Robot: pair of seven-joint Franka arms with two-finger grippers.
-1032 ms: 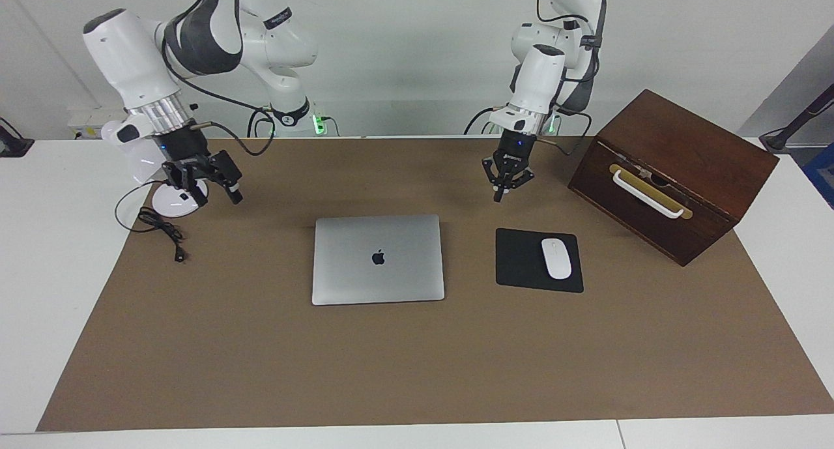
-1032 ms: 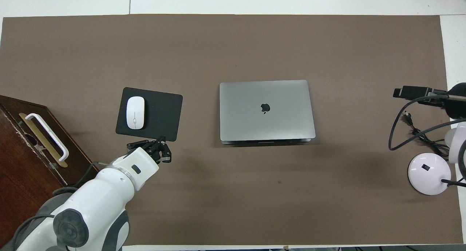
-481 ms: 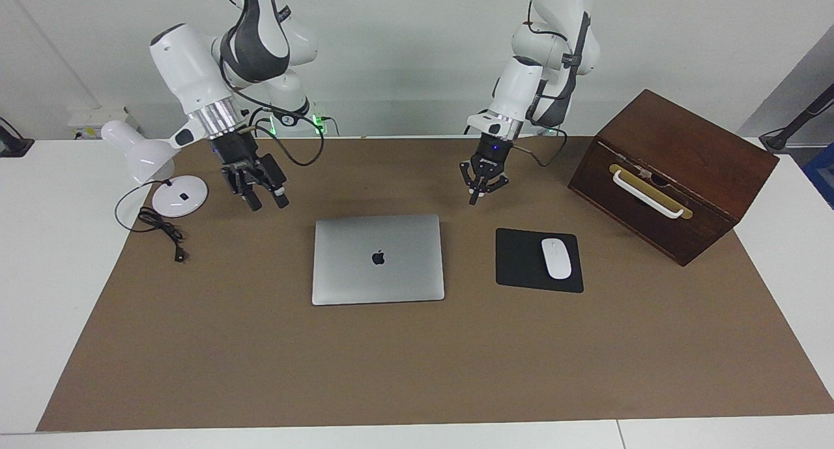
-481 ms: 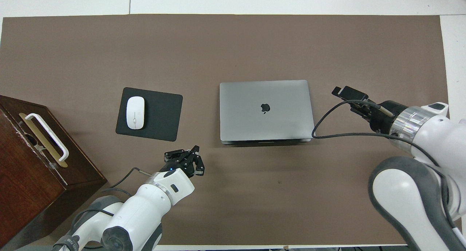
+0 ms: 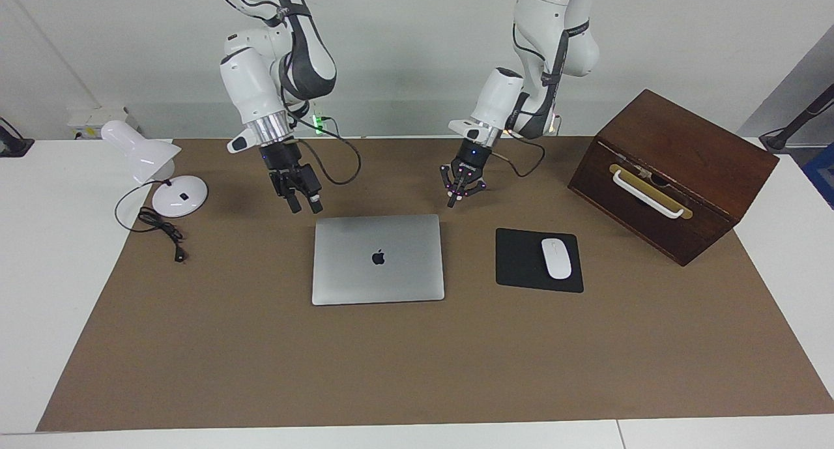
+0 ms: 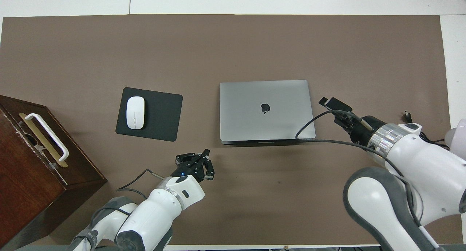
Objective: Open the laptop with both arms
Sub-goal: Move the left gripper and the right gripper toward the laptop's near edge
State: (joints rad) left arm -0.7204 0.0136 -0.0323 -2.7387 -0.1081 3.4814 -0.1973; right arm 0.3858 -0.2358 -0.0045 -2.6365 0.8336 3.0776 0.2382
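Laptop (image 5: 378,259) lies shut mid-mat, long axis running arm to arm, its robot-side edge the one both grippers hang near. Right gripper (image 5: 305,202) hovers off one corner, fingers apart; left gripper (image 5: 456,191) off the other, fingers spread. Neither touches; both look about equally close.

The closed laptop (image 5: 378,259) lies flat (logo up) between the left claw (image 5: 454,198) and right claw (image 5: 304,203).
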